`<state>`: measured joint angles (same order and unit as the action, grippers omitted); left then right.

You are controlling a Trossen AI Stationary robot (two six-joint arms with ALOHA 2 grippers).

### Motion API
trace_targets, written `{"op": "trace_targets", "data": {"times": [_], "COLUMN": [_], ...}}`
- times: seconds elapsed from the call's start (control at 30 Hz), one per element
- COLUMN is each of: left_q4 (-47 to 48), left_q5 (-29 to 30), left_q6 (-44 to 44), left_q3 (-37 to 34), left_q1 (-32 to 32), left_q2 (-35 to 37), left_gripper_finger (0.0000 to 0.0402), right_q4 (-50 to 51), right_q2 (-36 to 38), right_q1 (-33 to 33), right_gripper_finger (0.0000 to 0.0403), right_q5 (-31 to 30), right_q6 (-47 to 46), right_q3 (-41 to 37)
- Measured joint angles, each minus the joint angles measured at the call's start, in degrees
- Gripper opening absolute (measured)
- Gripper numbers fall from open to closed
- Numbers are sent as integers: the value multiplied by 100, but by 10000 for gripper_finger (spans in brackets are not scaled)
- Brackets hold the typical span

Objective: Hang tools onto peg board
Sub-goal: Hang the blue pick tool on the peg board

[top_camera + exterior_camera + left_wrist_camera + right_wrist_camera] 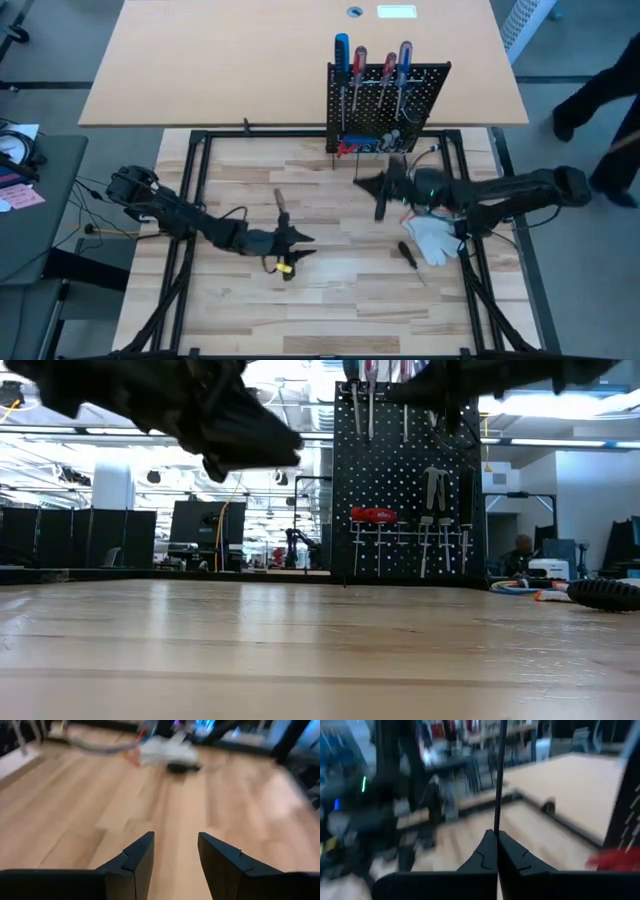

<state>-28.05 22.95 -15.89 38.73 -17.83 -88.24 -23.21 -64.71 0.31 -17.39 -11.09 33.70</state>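
Right gripper (496, 851): fingers pressed together on a thin dark screwdriver shaft (498, 775) that rises straight up from between the tips. In the high view the right gripper sits just in front of the peg board (420, 85), near its lower edge, close to the red-handled pliers (350, 146) hanging there.

Peg board: upright at the far edge of the work surface. Four screwdrivers (342, 55) (blue and red handles) stand along its top — shafts down over the panel. Low view shows the red-handled tool (373, 515) on the hook row, w/ more small tools beside it.

Left gripper (175, 852): fingers apart at a medium gap, nothing between them. Positioned over the wood table (330, 300), well apart from the board. A yellow item (285, 268) lies just under it; a brown-handled tool is just beside it.

White glove (432, 238) lies under the right arm; a black-handled screwdriver (411, 258) lies by the glove's near-left side.
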Motion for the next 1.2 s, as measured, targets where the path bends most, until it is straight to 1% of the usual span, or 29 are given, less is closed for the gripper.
{"op": "trace_targets", "data": {"times": [0.07,0.17,0.33,0.43,0.6,0.8,0.93,1.0,1.2], "left_q4": [-661,-1259,-1399,-1353,-1346,-1191,-1176,-1181,-1243], "left_q5": [193,444,528,532,528,523,519,519,572], "left_q6": [46,190,277,279,279,274,266,264,261], "left_q3": [-213,-430,-460,-460,-460,-460,-460,-460,-457], "left_q1": [-194,-411,-511,-508,-507,-507,-506,-506,-506], "left_q2": [4,8,5,4,4,6,6,6,6], "left_gripper_finger": [146,146,146,146,146,146,146,146,146], "right_q4": [157,628,1085,1276,1816,2130,2167,2170,2172], "right_q2": [218,398,230,-19,-219,101,142,82,-209], "right_q1": [-454,-1099,-2052,-2470,-2939,-3263,-3653,-3697,-3563], "right_gripper_finger": [0,0,0,0,0,0,0,0,0], "right_q5": [324,762,1726,2207,2379,2353,2618,2709,2848], "right_q6": [-41,-255,-545,-608,-576,-457,-733,-798,-682], "right_q3": [274,739,1455,1826,2219,2240,2240,2240,2238]}}
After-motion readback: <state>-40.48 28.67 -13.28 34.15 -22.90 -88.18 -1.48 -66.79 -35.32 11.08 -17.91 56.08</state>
